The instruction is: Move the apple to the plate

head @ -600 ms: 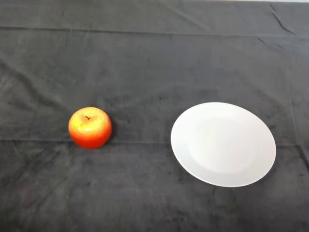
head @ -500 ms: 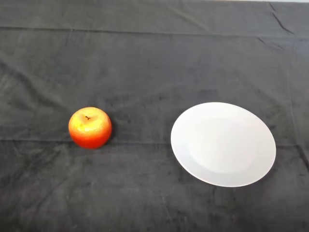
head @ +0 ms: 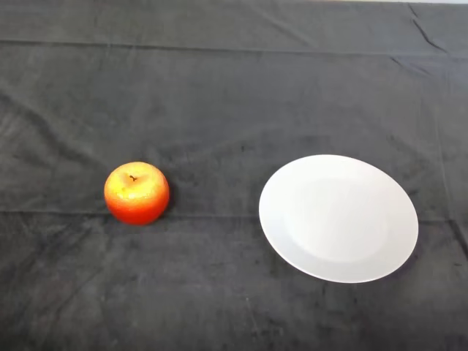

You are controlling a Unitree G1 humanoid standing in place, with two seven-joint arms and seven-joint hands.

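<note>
At nine o'clock on the cloth (head: 219,95), upright with stem up: apple (head: 137,193), well apart from the plate (head: 285,241) at three o'clock, plate bare. Judged light, rigid and round, with a glossy skin likely to slip and roll under a sideways nudge; best taken across the widest part, thumb on one flank and fingers opposite, from above. No hand anywhere in view, so spread or closed cannot be told.
</note>
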